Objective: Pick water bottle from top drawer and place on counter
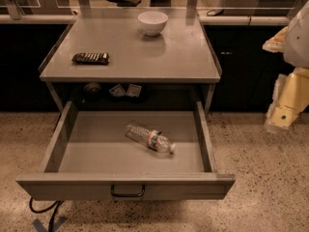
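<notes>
**Now: bottle lying in the open drawer, arm off to the right**

Camera view, looking down at the front of the unit.

- Wide shallow grey metal top drawer (62,141) is pulled out towards the camera. Dark bar handle (128,192) sits at the middle of its front panel.
- Small clear ribbed plastic water bottle (149,138) lies on its side on the drawer floor, about mid-way across and a little right of centre. The white cap points to the front right and the base to the back left. The blue-red-white label band sits near the cap end. The bottle touches none of the drawer walls.
- Flat grey metal counter (140,52) with low raised side edges stands above and behind the drawer.
- Round white bowl (152,22) stands upright near the counter's back edge, right of centre.
- Dark flat snack packet (91,58) lies near the counter's left edge, well apart from the bowl.
- In the shadowed recess under the counter are two small pale cards (125,90) and a dark round item, too dim to identify.
- The pale cream gripper (276,120) hangs at the right edge of the view. It is outside the drawer, above the speckled stone floor (260,158) and well apart from the bottle. It holds nothing that I can see. It is wide open.
- Black cables (44,208) trail on the floor at lower left, by the drawer's front corner.
</notes>
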Available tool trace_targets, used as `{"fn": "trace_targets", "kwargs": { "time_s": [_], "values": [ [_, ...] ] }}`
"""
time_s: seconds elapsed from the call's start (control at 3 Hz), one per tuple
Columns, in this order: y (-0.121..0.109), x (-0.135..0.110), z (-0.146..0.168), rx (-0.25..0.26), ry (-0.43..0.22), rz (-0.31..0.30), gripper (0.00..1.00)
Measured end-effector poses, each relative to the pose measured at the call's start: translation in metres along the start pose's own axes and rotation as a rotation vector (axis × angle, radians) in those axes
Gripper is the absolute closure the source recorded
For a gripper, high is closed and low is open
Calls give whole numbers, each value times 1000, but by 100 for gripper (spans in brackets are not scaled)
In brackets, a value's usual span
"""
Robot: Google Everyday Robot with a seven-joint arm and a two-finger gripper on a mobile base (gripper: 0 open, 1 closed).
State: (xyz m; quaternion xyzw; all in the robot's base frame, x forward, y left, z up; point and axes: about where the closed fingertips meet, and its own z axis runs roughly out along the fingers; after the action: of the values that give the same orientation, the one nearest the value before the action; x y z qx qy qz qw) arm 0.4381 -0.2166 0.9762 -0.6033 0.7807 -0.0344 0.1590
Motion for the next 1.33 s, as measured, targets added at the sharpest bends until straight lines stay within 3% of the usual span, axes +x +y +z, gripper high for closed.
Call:
{"fn": "trace_targets", "kwargs": {
  "time_s": [1.0,1.33],
  "values": [
    [7,-14,26,20,-57,-48,0],
    [42,-40,86,-24,-169,-142,0]
  ]
}}
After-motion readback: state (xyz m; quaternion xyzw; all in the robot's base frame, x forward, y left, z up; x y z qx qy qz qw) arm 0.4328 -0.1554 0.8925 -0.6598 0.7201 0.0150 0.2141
